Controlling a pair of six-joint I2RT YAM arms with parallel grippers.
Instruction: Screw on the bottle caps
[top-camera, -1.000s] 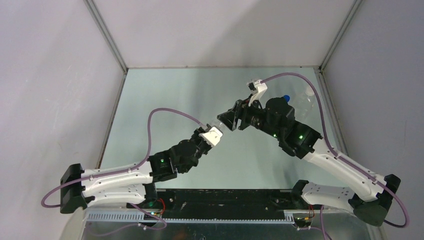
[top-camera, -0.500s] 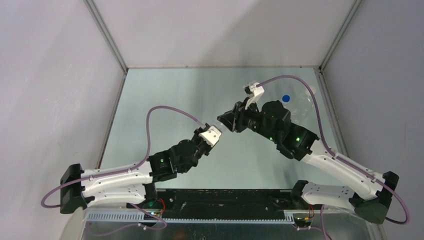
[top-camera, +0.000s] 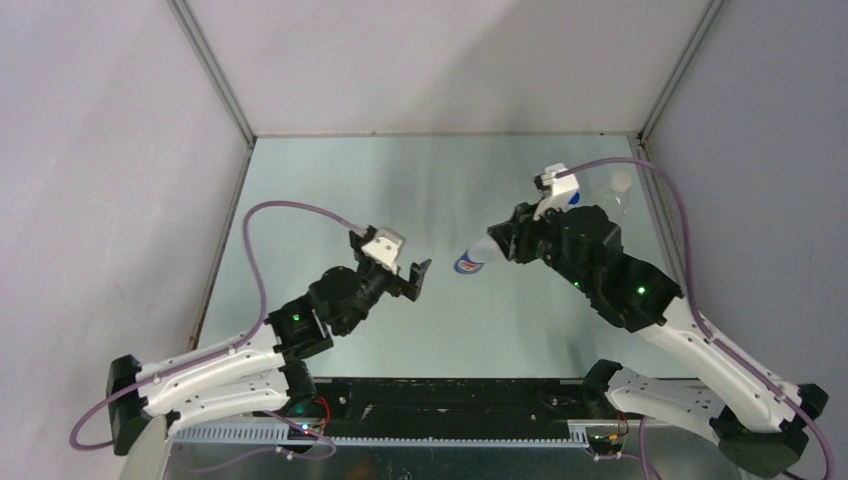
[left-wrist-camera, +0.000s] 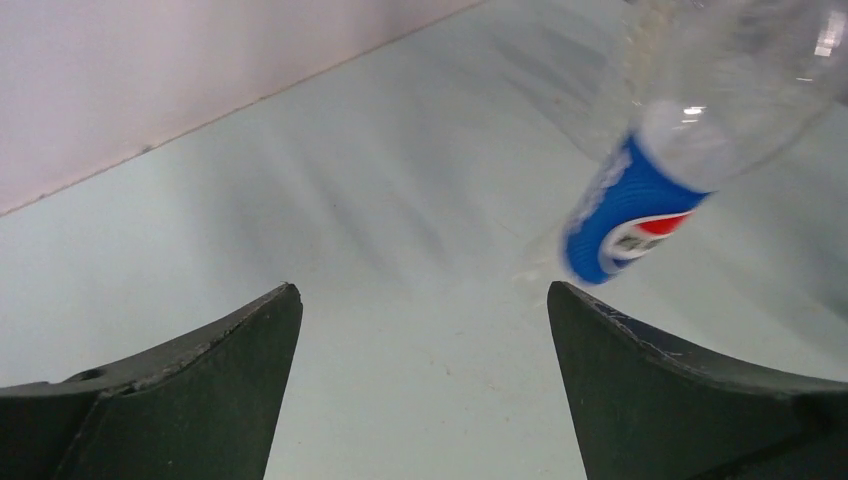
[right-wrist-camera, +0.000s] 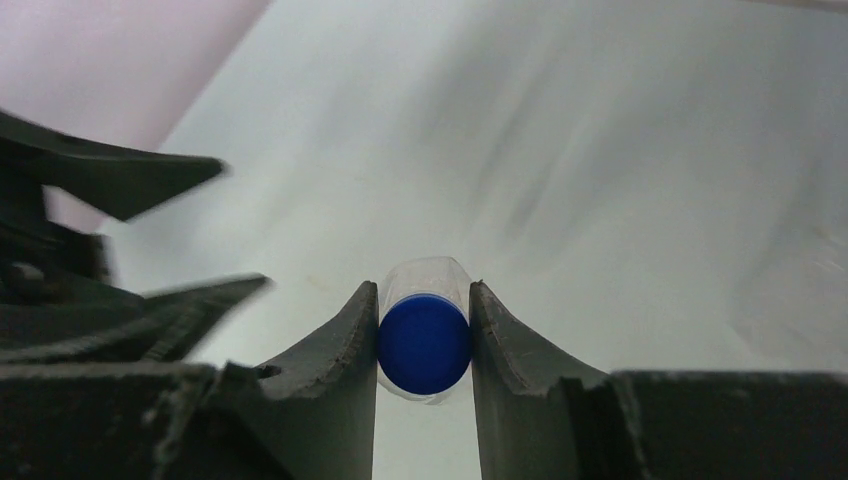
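— Where is the clear plastic Pepsi-labelled bottle (top-camera: 468, 262)?
— Tilted over the pale green desk (top-camera: 330, 190). Your right jaws are clenched on its round blue cap (right-wrist-camera: 424, 343), leaving the body free.
— And your left jaws?
— Spread wide and empty, facing the label, having just let go of the bottle.

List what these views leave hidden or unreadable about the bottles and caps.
- Top external: the right arm covers most of the two bottles at the far right, so their labels are unreadable.
- Left wrist: the top edge cuts off the Pepsi bottle at its neck, and its label is blurred.
- Right wrist: the blue cap between the right fingers hides the bottle behind it, so how far it is threaded cannot be told.
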